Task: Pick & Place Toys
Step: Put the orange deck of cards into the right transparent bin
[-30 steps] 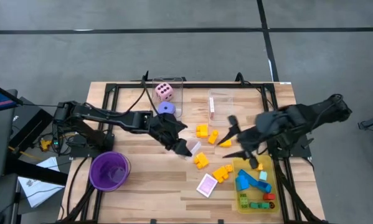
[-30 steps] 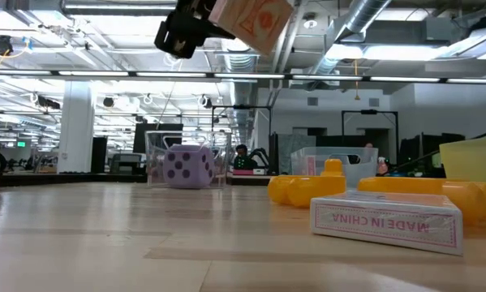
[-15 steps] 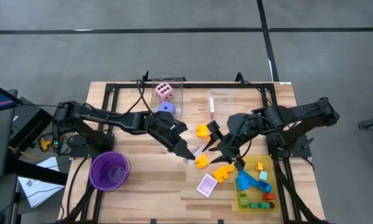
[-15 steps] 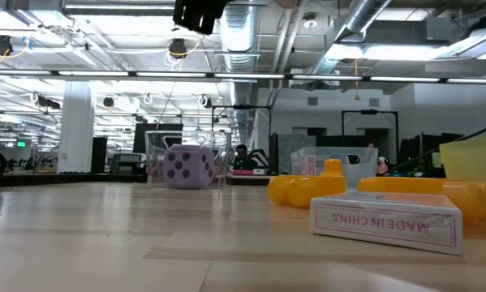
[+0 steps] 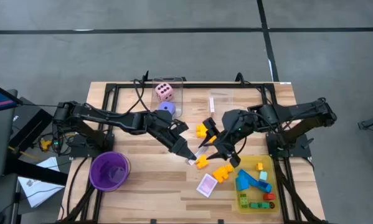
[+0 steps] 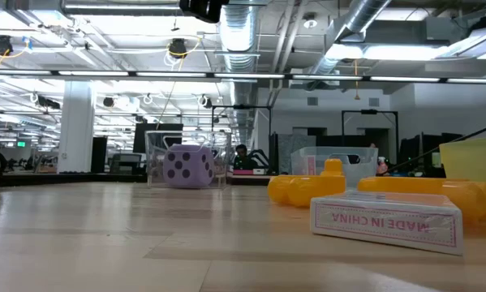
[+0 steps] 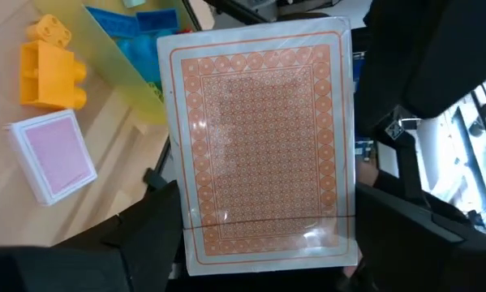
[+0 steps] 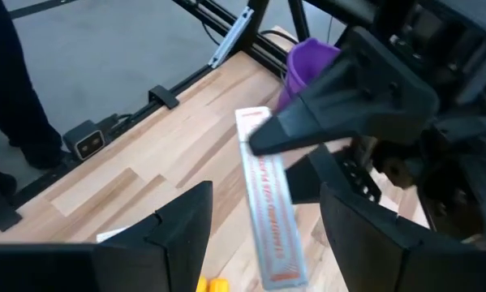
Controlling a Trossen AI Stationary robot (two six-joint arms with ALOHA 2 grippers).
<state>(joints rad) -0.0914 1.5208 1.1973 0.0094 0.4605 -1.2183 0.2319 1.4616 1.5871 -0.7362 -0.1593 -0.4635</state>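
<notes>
My left gripper point(image 5: 187, 154) is shut on an orange-backed card pack point(image 7: 263, 138) above the table's middle. The pack doesn't show in the low view point(image 6: 204, 7). My right gripper point(image 5: 212, 142) is open; in its wrist view its fingers stand on either side of the pack's free end point(image 8: 265, 212), apart from it. A pink card pack point(image 5: 207, 185) lies flat on the table near the front. Yellow blocks point(image 5: 202, 130) and orange blocks point(image 5: 222, 172) lie around it. A pink die point(image 5: 164, 92) and a purple die point(image 5: 166, 107) sit at the back. My left gripper pinches the orange-backed pack between its two fingers point(image 7: 157, 223), on the pack's two long edges near the end closest to the wrist point(image 7: 190, 243). The fingers lie along the pack. The pack sticks out past them toward my right gripper, lifted clear of the table.
A yellow tray point(image 5: 270, 163) at the front right holds blue, green and red blocks. A purple cup point(image 5: 109, 171) stands front left. Clear boxes point(image 5: 220, 102) stand at the back. Black frame rails run along the table's left and right sides.
My right gripper has gone toward the table's left, up to the pack, and stays open. My left gripper has risen with the pack, out of the low view's top, and has shifted a little toward the table's right.
</notes>
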